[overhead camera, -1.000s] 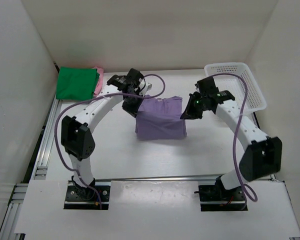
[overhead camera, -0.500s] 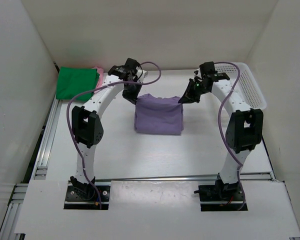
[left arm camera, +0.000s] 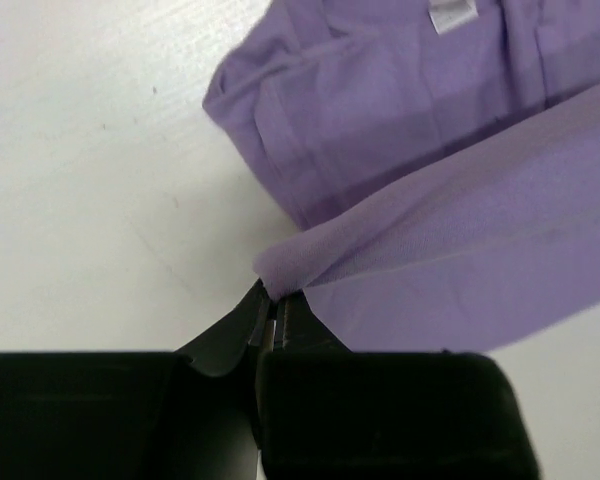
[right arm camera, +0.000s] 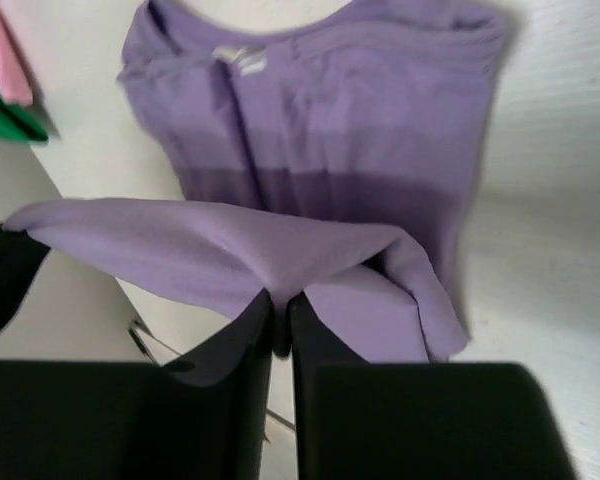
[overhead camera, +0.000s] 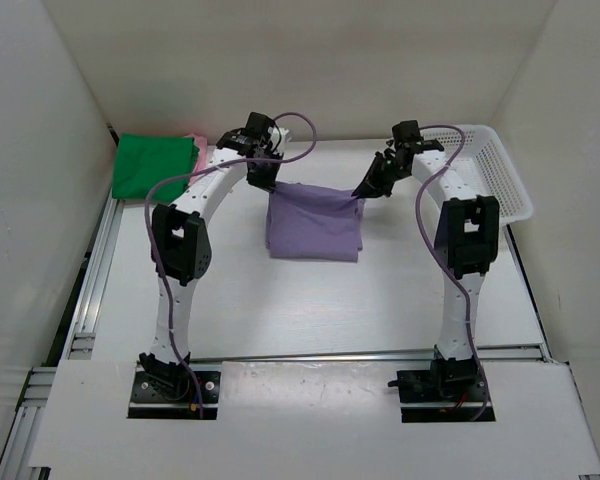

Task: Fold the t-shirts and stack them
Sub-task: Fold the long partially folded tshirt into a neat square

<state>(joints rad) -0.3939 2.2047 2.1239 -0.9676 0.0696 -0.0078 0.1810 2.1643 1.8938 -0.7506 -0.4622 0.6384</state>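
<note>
Far on the table (overhead camera: 310, 310), the left gripper (overhead camera: 265, 185) and the right gripper (overhead camera: 361, 191) each pinch the purple t-shirt (overhead camera: 313, 228). Its raised edge stretches between them.

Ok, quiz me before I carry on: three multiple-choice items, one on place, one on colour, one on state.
1. Where is the basket? A far right; B far left; C near centre.
2. Which colour peeks out beside the green shirt? A tan; B pink; C white.
3. The far edge of the purple shirt is: A flat; B lifted by both hands; C in the basket.
Answers: A, it sits at the far-right corner; B, the pink shirt shows at its edge; B, left hand and right hand each pinch it.
</note>
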